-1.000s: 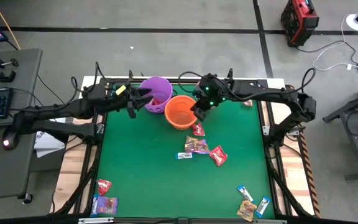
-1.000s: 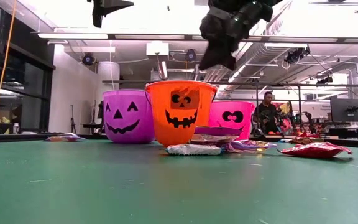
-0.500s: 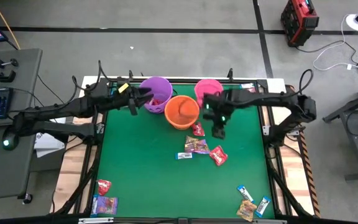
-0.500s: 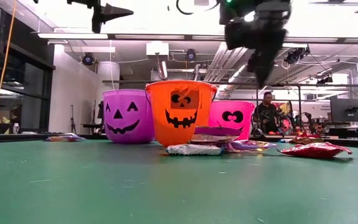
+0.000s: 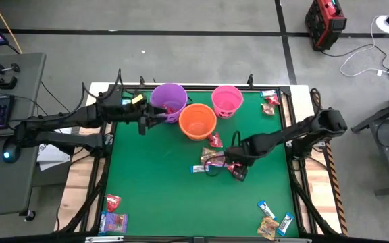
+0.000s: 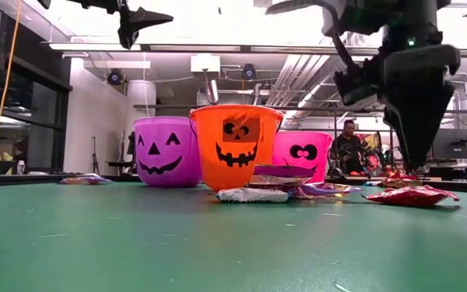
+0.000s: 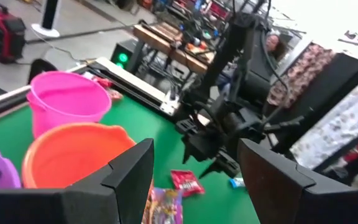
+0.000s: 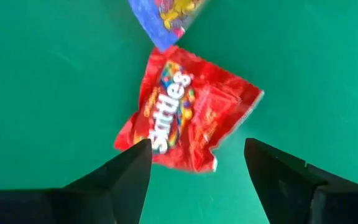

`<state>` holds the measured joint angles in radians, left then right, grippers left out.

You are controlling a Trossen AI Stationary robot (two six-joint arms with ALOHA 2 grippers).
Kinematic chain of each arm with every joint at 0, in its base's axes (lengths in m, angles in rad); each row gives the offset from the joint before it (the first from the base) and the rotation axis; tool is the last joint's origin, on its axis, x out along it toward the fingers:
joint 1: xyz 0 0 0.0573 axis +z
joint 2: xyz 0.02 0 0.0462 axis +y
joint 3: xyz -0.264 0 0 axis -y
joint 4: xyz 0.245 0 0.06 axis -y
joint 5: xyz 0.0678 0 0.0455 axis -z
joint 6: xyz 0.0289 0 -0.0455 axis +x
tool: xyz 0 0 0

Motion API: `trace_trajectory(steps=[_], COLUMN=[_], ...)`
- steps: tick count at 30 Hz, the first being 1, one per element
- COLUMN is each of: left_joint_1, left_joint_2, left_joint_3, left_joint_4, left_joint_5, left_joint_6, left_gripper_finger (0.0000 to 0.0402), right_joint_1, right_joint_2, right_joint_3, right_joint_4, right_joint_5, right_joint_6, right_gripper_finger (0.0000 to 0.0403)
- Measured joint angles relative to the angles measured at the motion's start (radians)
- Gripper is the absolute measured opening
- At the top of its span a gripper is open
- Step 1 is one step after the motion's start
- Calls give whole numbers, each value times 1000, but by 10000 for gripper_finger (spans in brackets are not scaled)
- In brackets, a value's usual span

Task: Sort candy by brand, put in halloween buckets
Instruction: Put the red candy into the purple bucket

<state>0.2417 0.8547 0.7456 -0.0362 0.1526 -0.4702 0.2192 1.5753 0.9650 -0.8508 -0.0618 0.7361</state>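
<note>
The right hand had swung away from the orange bucket and dropped over the red Skittles packet lying mid-surface, fingers spread either side, not yet gripping. The left hand waited, open, beside the purple bucket.

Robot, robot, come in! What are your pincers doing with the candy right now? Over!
Right pincer open, above red Skittles pack, not touching. Left pincer open, waiting by purple bucket. Blue-edged wrapper beside the pack; nothing blocking.
</note>
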Motion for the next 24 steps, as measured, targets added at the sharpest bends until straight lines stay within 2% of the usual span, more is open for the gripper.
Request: trace_trajectory(steps=[10,14,17,22,24], left_joint_1=[-53,-73,-75,-57,-37], left_joint_2=[0,0,0,0,0], left_joint_3=[0,0,0,0,0], left_joint_4=[-63,-78,-72,-13,73], left_joint_5=[19,-30,-86,-249,-293], left_joint_6=[-25,-18,4,22,48], left_gripper_finger=[223,223,223,223,223], right_joint_1=[6,6,6,-12,-37], right_joint_2=[21,69,96,77,42], right_joint_3=[-115,-119,-116,-83,-74], right_joint_4=[189,207,206,135,74], right_joint_5=[2,-15,-9,-3,-17], right_joint_6=[73,54,26,-86,-156], right_gripper_finger=[252,237,186,33,23])
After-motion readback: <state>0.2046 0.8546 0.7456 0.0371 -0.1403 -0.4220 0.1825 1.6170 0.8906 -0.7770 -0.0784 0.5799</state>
